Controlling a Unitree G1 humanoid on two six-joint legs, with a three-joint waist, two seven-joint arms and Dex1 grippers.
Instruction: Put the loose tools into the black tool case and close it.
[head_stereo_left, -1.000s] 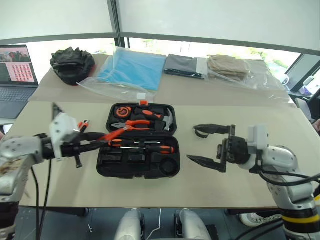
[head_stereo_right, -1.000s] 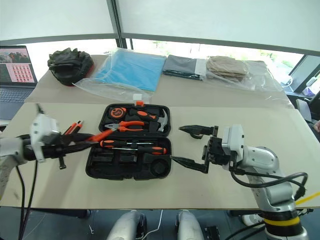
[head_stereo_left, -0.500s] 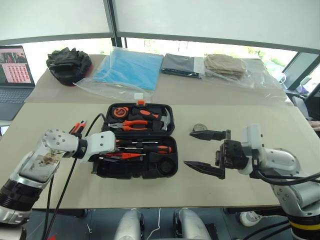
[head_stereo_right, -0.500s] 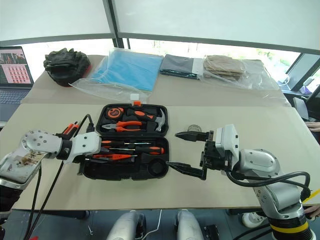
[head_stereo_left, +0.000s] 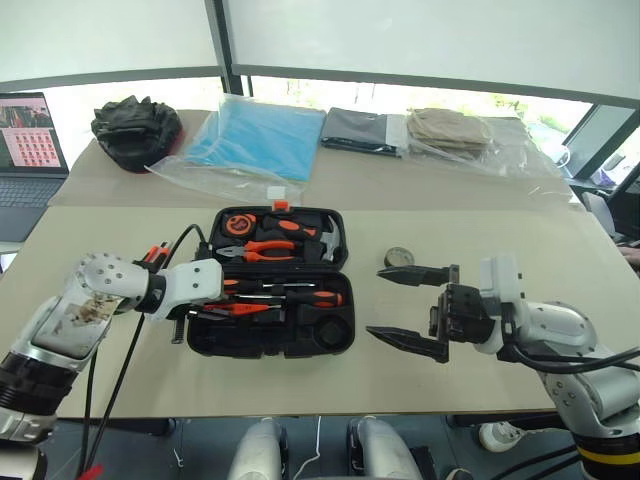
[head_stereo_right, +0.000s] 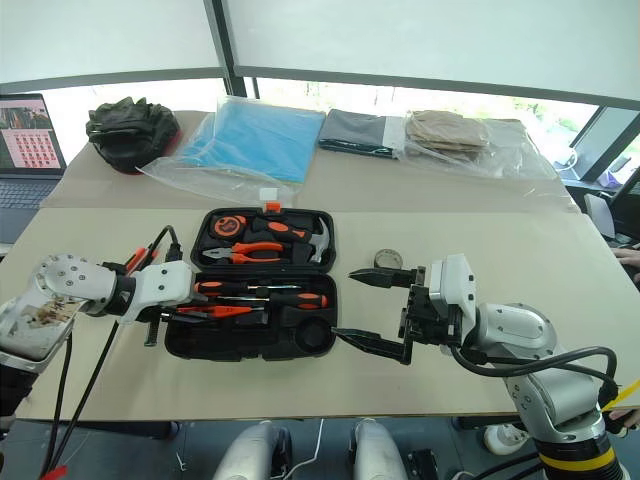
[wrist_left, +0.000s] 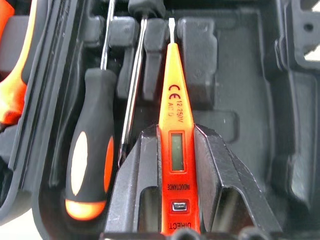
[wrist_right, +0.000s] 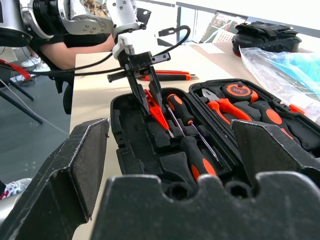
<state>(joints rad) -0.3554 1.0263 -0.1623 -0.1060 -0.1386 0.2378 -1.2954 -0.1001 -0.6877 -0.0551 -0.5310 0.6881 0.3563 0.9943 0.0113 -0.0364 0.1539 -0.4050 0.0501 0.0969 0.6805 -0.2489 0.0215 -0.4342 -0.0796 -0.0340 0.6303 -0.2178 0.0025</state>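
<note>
The left end effector (wrist_left: 179, 200) is clamped narrowly on a slim orange pen-like tester with a small display window (wrist_left: 175, 145), and over the last second it has come down from beside the black moulded plastic tool case (head_stereo_left: 272, 338) to the case's near-left part, tilting nose-down as it came. The tester's metal tip now points into the moulded recesses, right beside the steel shafts of the two orange-and-black-handled screwdrivers (head_stereo_left: 285, 291) already lying across the middle of the case. The tester looks low over its slot but is not released, so this tool is judged nearly seated rather than placed (whether it touches the plastic cannot be told).

The right end effector (head_stereo_left: 413, 310) hangs just to the right of the case with its two black fingers spread wide and nothing between them; it has barely shifted.

Behind that end effector, to the right of the case on the beige worktop (head_stereo_left: 480, 235), lies a small dark tape roll (head_stereo_left: 399, 257), outside the case. To the left of the case, partly hidden by the left arm, something slim and orange-and-black (head_stereo_left: 156, 254) rests on the worktop; what it is cannot be made out.

The case lies fully open, its orange latch (head_stereo_left: 286, 204) at the far edge. So at least the roll remains, then the closing.
</note>
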